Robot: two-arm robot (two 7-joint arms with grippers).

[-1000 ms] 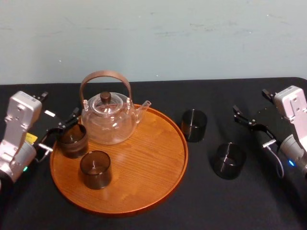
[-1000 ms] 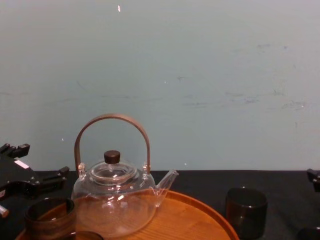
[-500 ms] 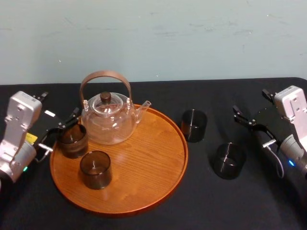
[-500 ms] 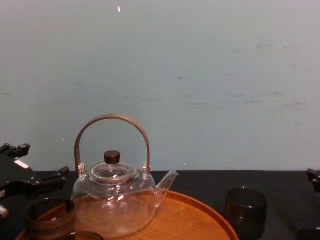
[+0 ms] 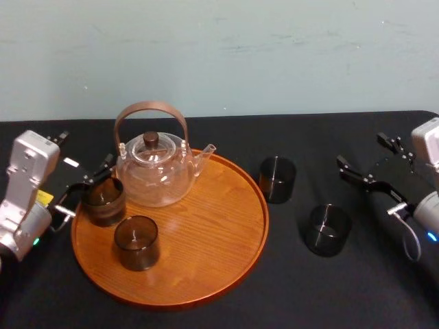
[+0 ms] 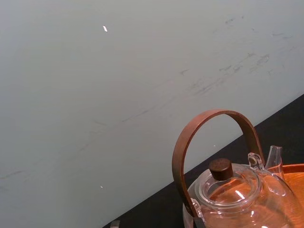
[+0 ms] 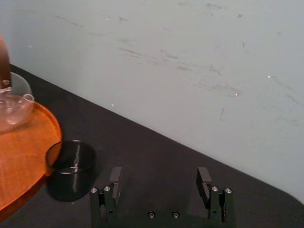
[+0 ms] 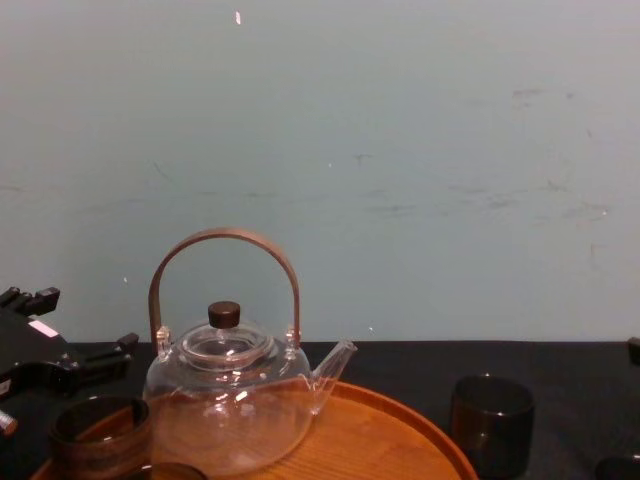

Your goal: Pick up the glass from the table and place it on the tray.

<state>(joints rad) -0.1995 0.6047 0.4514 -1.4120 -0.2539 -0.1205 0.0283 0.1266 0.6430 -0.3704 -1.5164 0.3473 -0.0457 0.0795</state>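
Observation:
Two dark glasses stand on the black table right of the tray: one (image 5: 277,179) close to its rim, also seen from the right wrist (image 7: 71,168) and the chest (image 8: 492,420), the other (image 5: 328,229) nearer me. My right gripper (image 5: 361,152) (image 7: 159,176) hangs open to the right of both, holding nothing. The round wooden tray (image 5: 219,226) carries a glass teapot (image 5: 154,171) and two more dark glasses (image 5: 104,200) (image 5: 136,241). Open and holding nothing, my left gripper (image 5: 86,147) (image 8: 85,322) hovers at the tray's left edge, just above and behind the left glass.
A pale wall rises right behind the table's far edge. The teapot's tall brown handle (image 8: 225,240) stands high at the tray's back left. Bare wood (image 5: 206,260) makes up the tray's right half.
My right arm has drawn back to the right, away from the two glasses on the table. The left arm and all the glasses stay where they were.

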